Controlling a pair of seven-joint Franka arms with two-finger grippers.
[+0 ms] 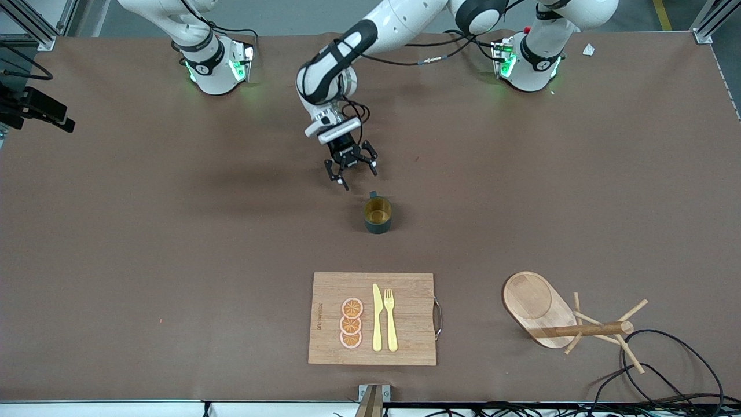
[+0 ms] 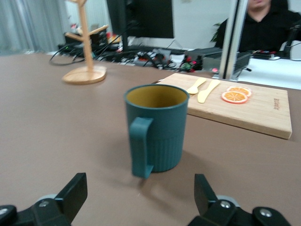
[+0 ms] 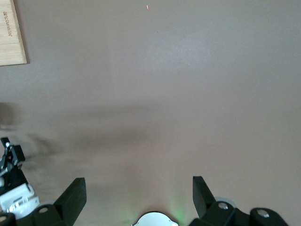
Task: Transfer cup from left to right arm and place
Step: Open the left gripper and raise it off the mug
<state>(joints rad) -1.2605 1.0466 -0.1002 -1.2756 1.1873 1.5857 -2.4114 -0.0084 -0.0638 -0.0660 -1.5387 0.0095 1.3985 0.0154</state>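
Note:
The dark teal cup (image 1: pixel 377 215) with a mustard-yellow inside stands upright at the middle of the table, its handle turned toward the robots' bases. My left gripper (image 1: pixel 355 176) is open and empty, low over the table just short of the handle. In the left wrist view the cup (image 2: pixel 157 127) stands ahead of the open left gripper (image 2: pixel 139 193), apart from both fingers. My right gripper (image 3: pixel 138 188) is open and empty, high over bare table near its own base; it is at the left edge of the front view and that arm waits.
A wooden cutting board (image 1: pixel 405 315) with orange slices, a yellow knife and a fork lies nearer to the front camera than the cup. A wooden mug tree (image 1: pixel 535 304) stands toward the left arm's end. Cables (image 1: pixel 666 370) lie at the table's edge there.

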